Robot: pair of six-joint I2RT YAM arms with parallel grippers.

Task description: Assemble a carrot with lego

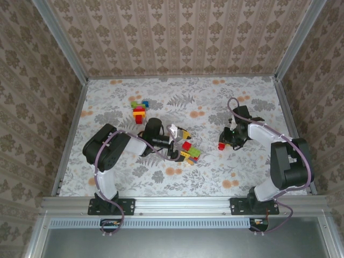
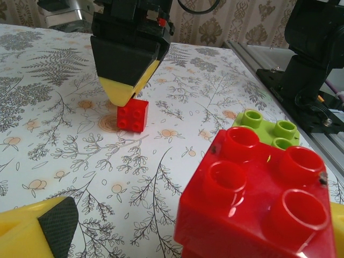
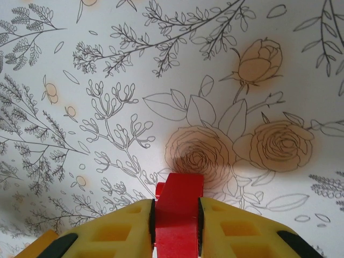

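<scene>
My right gripper [image 3: 176, 208] is shut on a small red lego brick [image 3: 180, 193], its yellow fingers [image 3: 115, 231] pressed against both sides just above the floral table. In the top view this red brick [image 1: 221, 145] is right of centre under the right gripper [image 1: 226, 143]. My left gripper [image 1: 179, 144] is open around a loose pile of lego [image 1: 189, 151] at the centre. Close to the left wrist camera are a big red brick [image 2: 258, 199] and a green brick [image 2: 266, 126]. One left fingertip [image 2: 40, 234] shows at the lower left. Farther off, the right gripper's fingers [image 2: 126, 59] stand over the small red brick [image 2: 133, 115].
A small stack of green, yellow, magenta and red bricks [image 1: 140, 110] stands at the back left of the table. Metal rails [image 1: 183, 203] frame the table, and patterned walls close it in. The right arm's base [image 2: 314, 102] rises from the front rail.
</scene>
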